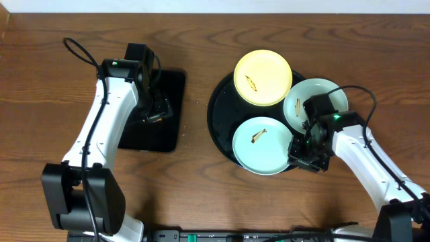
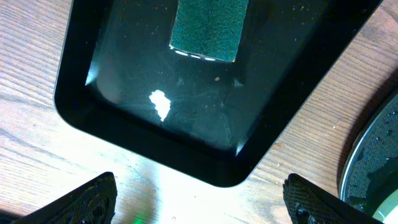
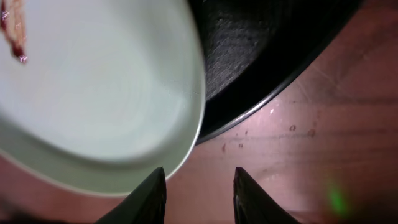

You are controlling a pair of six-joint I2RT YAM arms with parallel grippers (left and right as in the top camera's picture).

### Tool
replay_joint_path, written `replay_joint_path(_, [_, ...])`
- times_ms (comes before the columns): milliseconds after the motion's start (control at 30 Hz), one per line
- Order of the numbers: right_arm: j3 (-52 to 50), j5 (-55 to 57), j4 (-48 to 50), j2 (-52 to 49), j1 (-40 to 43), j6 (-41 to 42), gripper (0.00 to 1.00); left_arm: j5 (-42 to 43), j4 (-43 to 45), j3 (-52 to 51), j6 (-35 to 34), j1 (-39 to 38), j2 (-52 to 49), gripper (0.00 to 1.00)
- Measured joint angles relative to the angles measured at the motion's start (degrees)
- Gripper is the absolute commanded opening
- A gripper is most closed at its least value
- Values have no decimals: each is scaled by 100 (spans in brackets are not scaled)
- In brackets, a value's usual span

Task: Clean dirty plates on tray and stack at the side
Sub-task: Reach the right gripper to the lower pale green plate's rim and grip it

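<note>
On the round black tray lie three plates: a pale yellow plate at the back, a mint plate at the front, and another mint plate at the right, partly under my right arm. The yellow and the front plate carry brown smears. My right gripper sits low at the front plate's right edge. In the right wrist view that gripper is open, its left finger beside the plate's rim, with only table between the fingers. My left gripper is wide open above the table.
A rectangular black tray holds a green sponge left of the round tray; my left gripper hovers over it. The round tray's rim shows at the left wrist view's right edge. Bare wood surrounds both trays.
</note>
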State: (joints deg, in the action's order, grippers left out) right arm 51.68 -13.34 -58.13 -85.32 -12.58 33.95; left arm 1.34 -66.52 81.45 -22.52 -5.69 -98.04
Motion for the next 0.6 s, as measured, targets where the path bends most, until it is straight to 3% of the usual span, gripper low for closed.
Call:
replay_joint_path(233, [-474,127,920,7,-195,544,25,0,17,-4,0,0,-2,86])
replay_joint_path(433, [-645,146,1220,7,-223,831,3,0,17,-11,0,0,0,86])
replay_joint_path(600, [-660,175,1309,9,-223,905,1,0,17,-11,0,0,0,86])
